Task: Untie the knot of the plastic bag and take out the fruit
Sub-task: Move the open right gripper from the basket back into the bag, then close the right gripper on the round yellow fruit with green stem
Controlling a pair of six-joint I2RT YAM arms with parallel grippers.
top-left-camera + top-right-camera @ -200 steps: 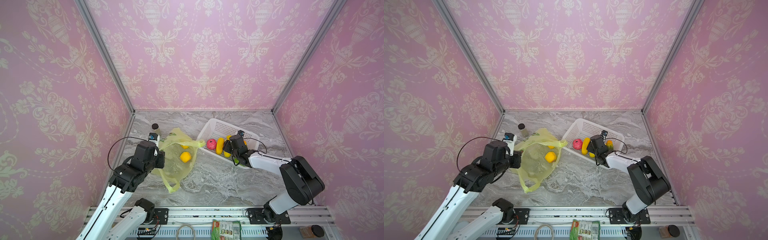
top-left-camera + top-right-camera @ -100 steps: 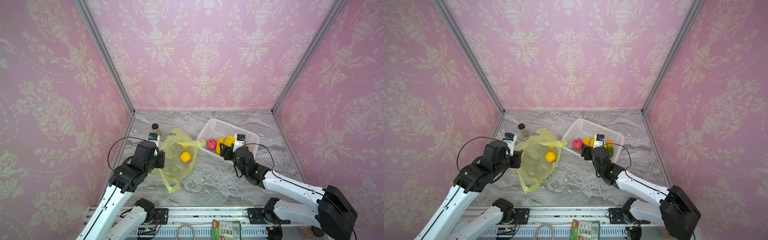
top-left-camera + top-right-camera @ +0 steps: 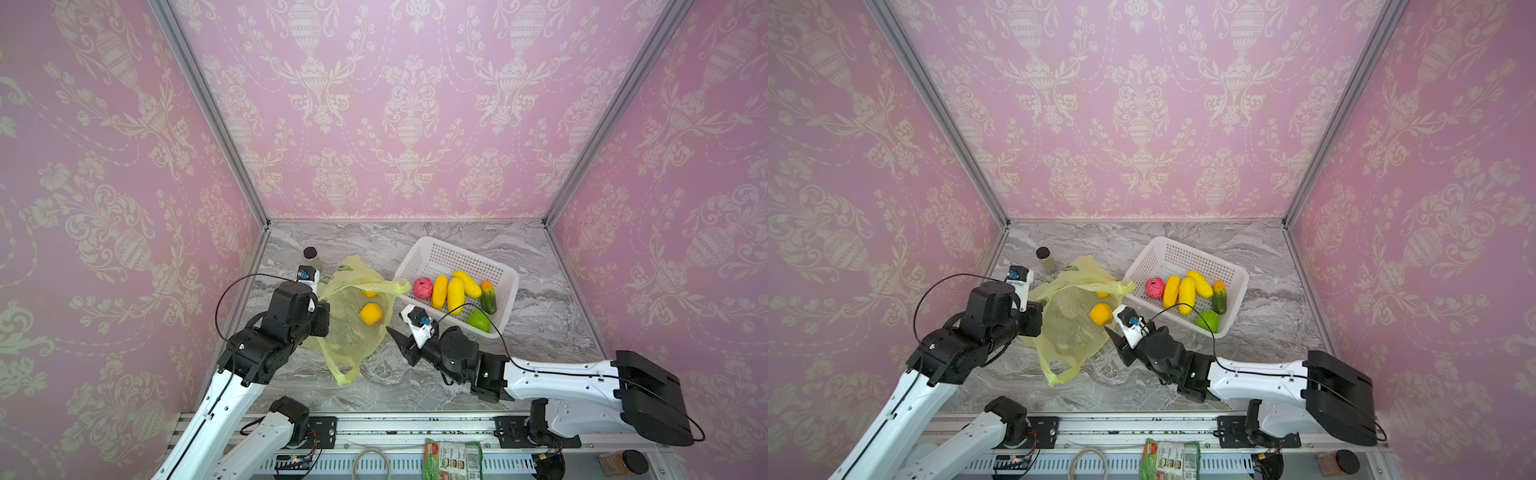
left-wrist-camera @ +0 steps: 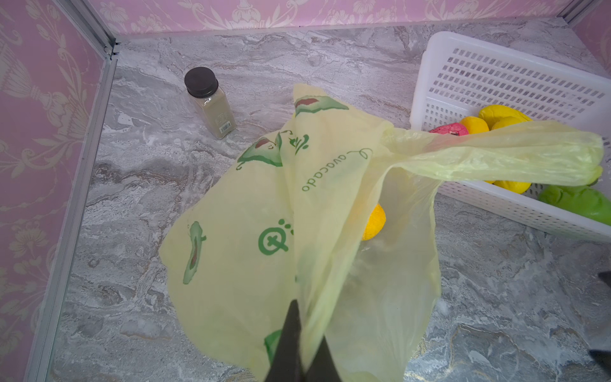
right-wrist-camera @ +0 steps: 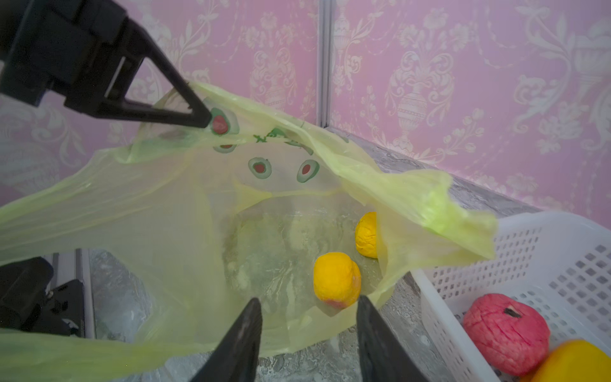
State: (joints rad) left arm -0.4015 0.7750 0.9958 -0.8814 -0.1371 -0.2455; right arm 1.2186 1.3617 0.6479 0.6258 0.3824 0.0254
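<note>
**Left gripper** (image 4: pixel 296 309): jaws closed flat on a fold of the plastic bag (image 4: pixel 248 205) at its mouth rim, holding that edge lifted off the marble table (image 3: pixel 415 390). The right wrist view confirms it: the black fingertip (image 5: pixel 198 119) pinches the film beside an avocado print.

**Right gripper** (image 5: pixel 309 302): jaws parted, nothing between them. It sits high at the bag's open mouth, pointing in. In both top views its tips lie just beside the bag's edge on the basket side; contact with the film cannot be determined.

**Bag:** lies left of centre with the mouth gaping toward the right arm.
- One handle loop (image 3: pixel 388 286) stretches toward the basket, its end at the basket's near corner.
- The other handle loop (image 3: pixel 343 374) trails on the table toward the front rail.
- The two loops lie well apart.

**Fruit in the bag:** two pieces on the bottom film — a round orange-yellow fruit (image 5: pixel 335 279) nearest the right jaws and a second orange-yellow piece (image 5: pixel 367 234) behind it, partly hidden by the film.

**White perforated basket** (image 3: pixel 465 254): stands right of the bag. It holds six pieces:
- a pink bumpy ball (image 3: pixel 423 288)
- three yellow oblongs (image 3: pixel 455 295)
- a green-orange piece (image 3: pixel 487 297)
- a green pepper (image 3: pixel 478 321)

**Black-capped bottle** (image 4: pixel 211 106): stands upright behind the bag, near the left wall and clear of the film.
</note>
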